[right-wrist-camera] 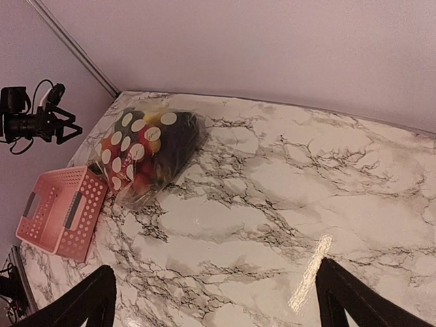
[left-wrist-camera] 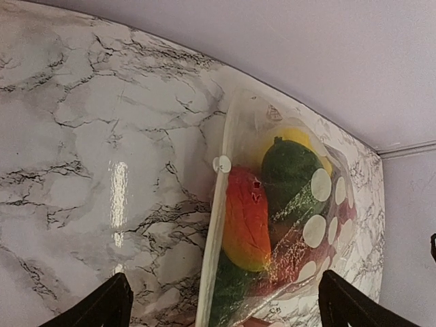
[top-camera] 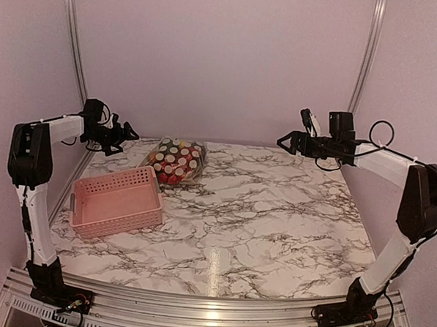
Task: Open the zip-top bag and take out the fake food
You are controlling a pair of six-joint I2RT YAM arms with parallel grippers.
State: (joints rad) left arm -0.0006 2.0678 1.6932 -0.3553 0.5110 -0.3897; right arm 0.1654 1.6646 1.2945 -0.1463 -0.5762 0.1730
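The zip-top bag [top-camera: 175,160], clear with pale round spots, lies at the back left of the marble table, beside the pink basket's far corner. It holds the fake food [left-wrist-camera: 269,204]: red, yellow, green and dark pieces, all inside. The bag's white zip strip [left-wrist-camera: 216,231] looks closed. My left gripper [top-camera: 129,135] hangs open and empty in the air to the left of the bag; the bag lies between its fingertips in the left wrist view [left-wrist-camera: 225,303]. My right gripper [top-camera: 282,141] is open and empty, raised at the back right, far from the bag [right-wrist-camera: 150,153].
A pink perforated basket [top-camera: 117,200] stands empty at the left, its far corner against the bag; it also shows in the right wrist view [right-wrist-camera: 58,211]. Purple walls close in the back and sides. Metal frame posts [top-camera: 74,42] stand at the back corners.
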